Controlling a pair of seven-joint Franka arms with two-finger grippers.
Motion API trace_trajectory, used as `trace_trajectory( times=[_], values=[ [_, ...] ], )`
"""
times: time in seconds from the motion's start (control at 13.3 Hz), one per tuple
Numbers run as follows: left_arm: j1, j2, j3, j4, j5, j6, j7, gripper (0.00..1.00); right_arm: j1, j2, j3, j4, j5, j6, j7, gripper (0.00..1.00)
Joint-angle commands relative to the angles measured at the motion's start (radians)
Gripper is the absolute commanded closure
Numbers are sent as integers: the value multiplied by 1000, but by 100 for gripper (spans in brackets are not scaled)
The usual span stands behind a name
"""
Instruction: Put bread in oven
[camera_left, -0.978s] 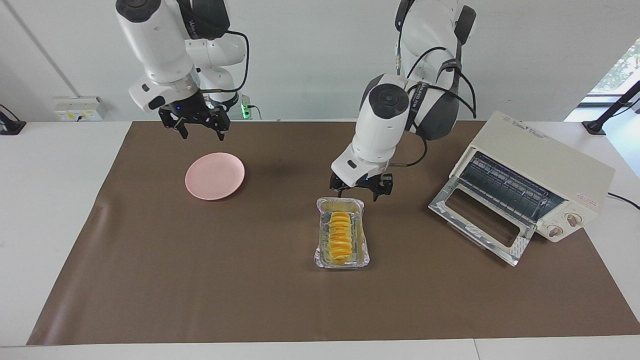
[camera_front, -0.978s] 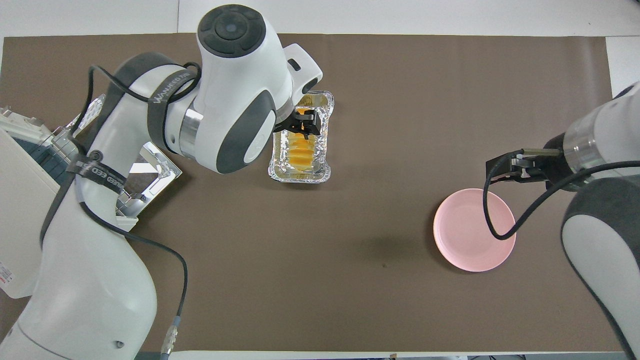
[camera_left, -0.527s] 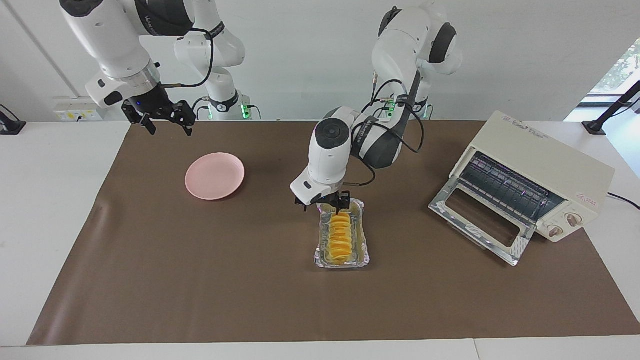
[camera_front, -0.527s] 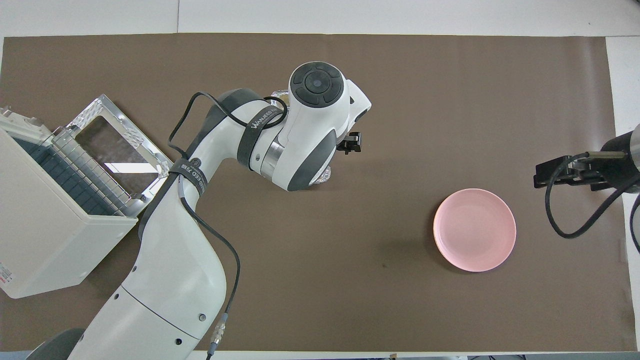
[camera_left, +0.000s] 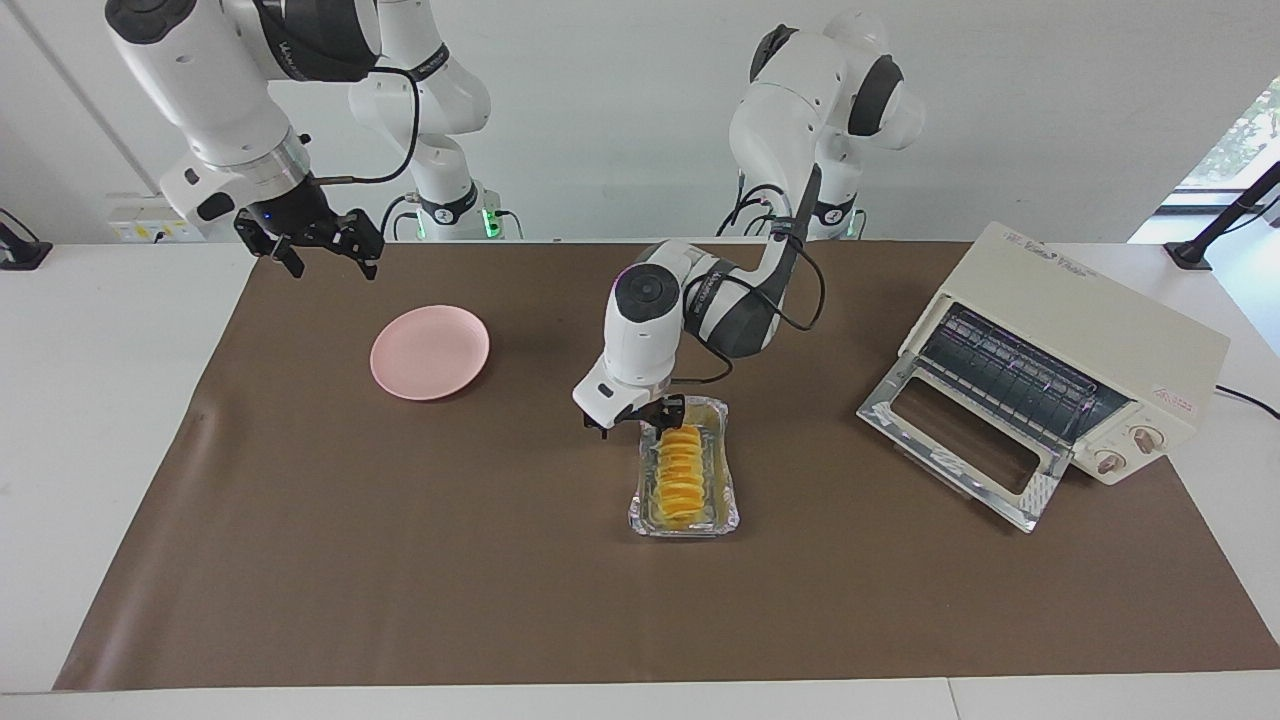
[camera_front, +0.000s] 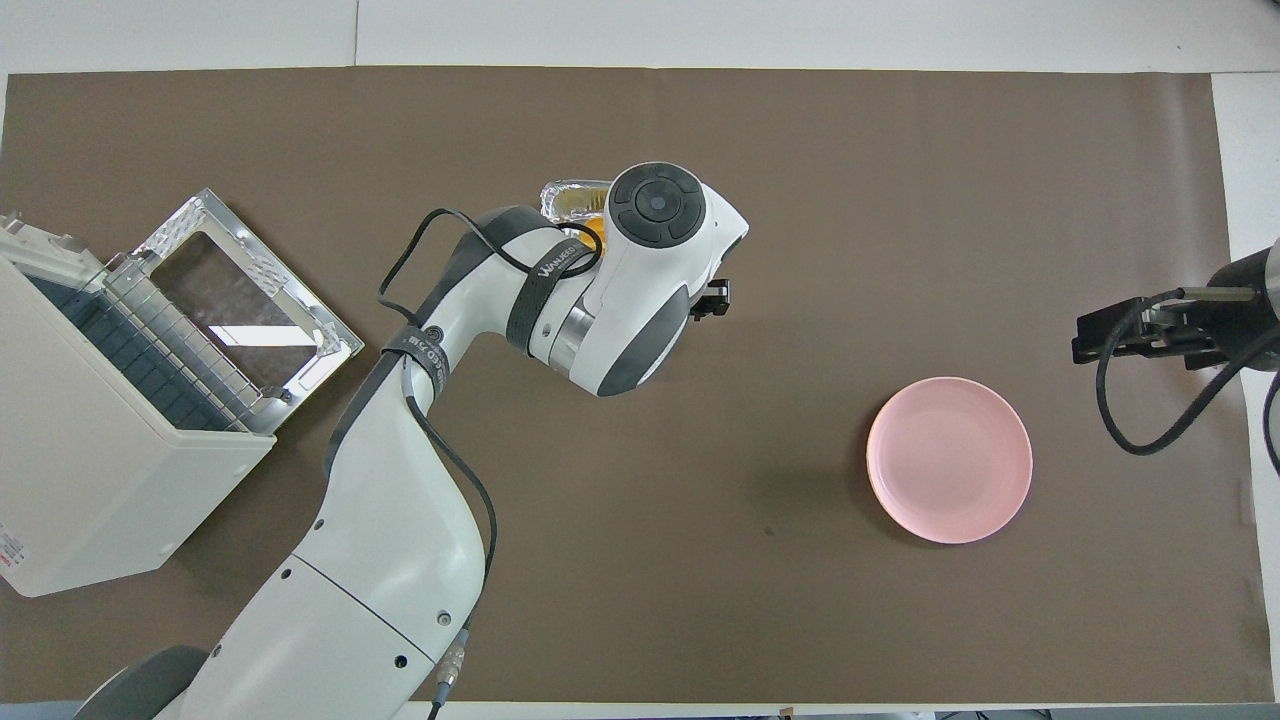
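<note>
Over the foil tray (camera_left: 683, 522), the left gripper (camera_left: 634, 418) hung by the bread (camera_left: 679, 474); its fingers were open, though I couldn't tell whether they were moving. By the pink plate (camera_left: 430, 352), the right gripper (camera_left: 322, 258) waited, spread wide.

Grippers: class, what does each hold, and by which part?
Right gripper: nothing. Left gripper, at the crinkled silver foil tray's robot-side end: nothing.

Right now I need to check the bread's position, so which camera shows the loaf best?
The facing view: the bread lies in plain sight in the foil tray, nearly its whole length showing. In the overhead view the left arm covers it, leaving only a sliver of bread and one tray corner.
</note>
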Motion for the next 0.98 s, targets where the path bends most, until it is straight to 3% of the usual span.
trace_trajectory(
  times=[0.0, 0.15, 0.53, 0.68, 0.75, 0.9],
  values=[
    [-19, -6, 18, -24, 0, 24, -29, 31, -22, 14, 11, 26, -6, -13, -28, 0],
    [-18, -4, 18, -25, 0, 49, -45, 40, -19, 17, 11, 32, -7, -18, -27, 0],
    [-11, -14, 18, -89, 0, 89, -45, 46, -21, 24, 11, 31, -41, 67, -18, 0],
    [-10, -14, 18, -84, 0, 93, -45, 61, -15, 29, 12, 32, -44, 96, -28, 0],
    [-10, -14, 18, -84, -1, 93, -46, 73, -12, 29, 12, 32, -44, 96, -32, 0],
    [-7, -14, 18, -80, -3, 95, -46, 84, -12, 28, 12, 32, -43, 96, -97, 0]
  ],
)
